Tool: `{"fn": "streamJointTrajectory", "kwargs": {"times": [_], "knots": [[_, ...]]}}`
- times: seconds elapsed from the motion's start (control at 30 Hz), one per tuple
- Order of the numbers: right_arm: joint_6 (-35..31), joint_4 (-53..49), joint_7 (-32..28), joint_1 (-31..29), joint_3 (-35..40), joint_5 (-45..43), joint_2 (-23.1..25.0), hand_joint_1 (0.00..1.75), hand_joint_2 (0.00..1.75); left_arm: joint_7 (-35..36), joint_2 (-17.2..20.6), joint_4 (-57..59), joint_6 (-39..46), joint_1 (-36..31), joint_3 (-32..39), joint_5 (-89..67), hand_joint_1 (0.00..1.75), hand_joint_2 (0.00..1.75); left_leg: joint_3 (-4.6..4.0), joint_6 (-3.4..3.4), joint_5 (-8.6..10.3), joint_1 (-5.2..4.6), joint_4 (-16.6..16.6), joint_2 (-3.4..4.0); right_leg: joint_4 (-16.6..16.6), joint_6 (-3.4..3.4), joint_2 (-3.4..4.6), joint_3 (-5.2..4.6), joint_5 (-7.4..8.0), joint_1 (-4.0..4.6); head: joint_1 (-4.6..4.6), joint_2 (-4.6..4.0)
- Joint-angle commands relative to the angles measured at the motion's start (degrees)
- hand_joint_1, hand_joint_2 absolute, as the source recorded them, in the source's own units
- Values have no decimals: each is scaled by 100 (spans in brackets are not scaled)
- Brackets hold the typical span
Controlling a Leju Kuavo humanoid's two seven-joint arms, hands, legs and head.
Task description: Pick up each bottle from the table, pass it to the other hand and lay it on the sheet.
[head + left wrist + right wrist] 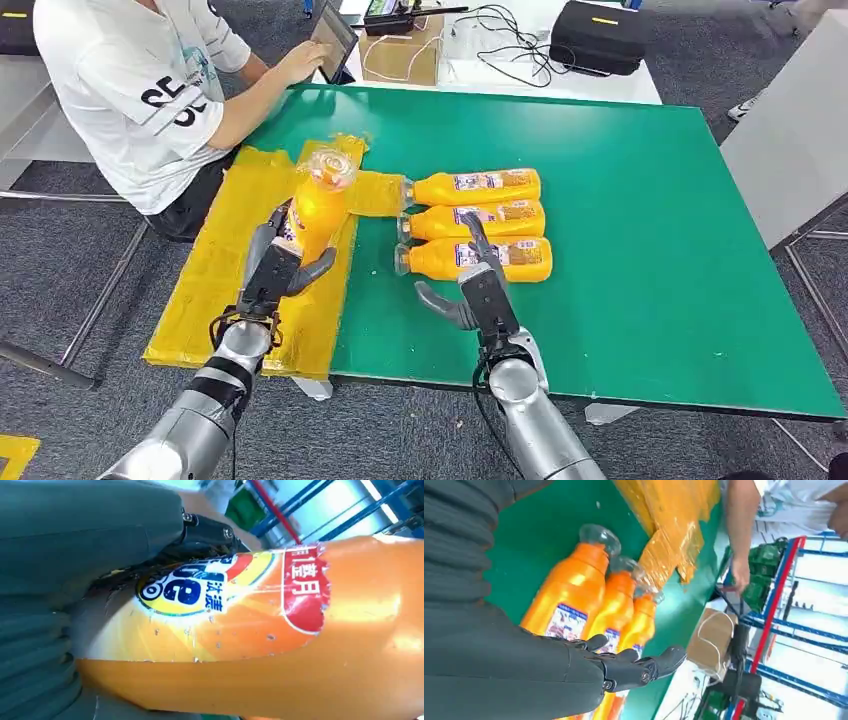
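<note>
Green table, left robot hand gripping bottle

Three bottles side by side on the table, right of the sheet.

Left arm: silver, enters the head view at about 7 o'clock and reaches up toward 1 o'clock, forearm nearly straight.
Left hand: wrapped around the lower body of an upright orange bottle, dark fingers on one side and the grey thumb on the other, pointing toward 2 o'clock.
Left wrist view: the grey ribbed cover lies close against the bottle's label.
Right arm: silver, enters at about 5 o'clock and runs up toward 11 o'clock.
Right hand: holds nothing; fingers straight, pointing to 12 o'clock, thumb splayed out toward 10 o'clock.
Right fingers: extended together, apart from the thumb.
</note>
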Motion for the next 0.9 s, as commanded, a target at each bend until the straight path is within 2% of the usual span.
{"fn": "streamJointTrajectory", "kwargs": {"times": [0.03,0.1,0.3,0.4,0.63,0.9], "knots": [[106,-55,-69,-161,-469,-197,-145,0,175,298,881,1557,693,-761,298,-1726,175,175,22,-9,-9,6,-1,15,-1,-11,11,19,-5,6,-2,0],[134,57,-119,-199,-511,-214,-118,0,175,286,956,1874,703,-845,329,-1980,175,175,22,-9,-7,5,-2,18,-1,-11,11,17,-4,6,0,0],[130,60,-130,-195,-504,-212,-104,0,175,279,900,1877,737,-846,330,-2000,175,175,24,-11,-11,12,4,6,3,-12,-5,21,-13,13,-2,0],[241,296,-138,-349,-477,-231,-78,0,175,749,1171,2500,603,-966,-43,-2965,175,175,21,-12,-8,11,4,6,3,-9,2,19,-10,10,0,2],[400,624,-198,-570,-366,-262,5,0,175,1137,1569,3215,398,-1041,-619,-4142,175,175,28,-17,-10,10,-1,28,2,-15,17,21,-8,10,0,0],[564,842,-210,-732,-249,-280,21,0,175,1346,1739,3477,-435,-1112,-938,-4683,175,175,46,-19,-14,10,-2,40,10,-18,28,29,-8,11,0,0]]}}
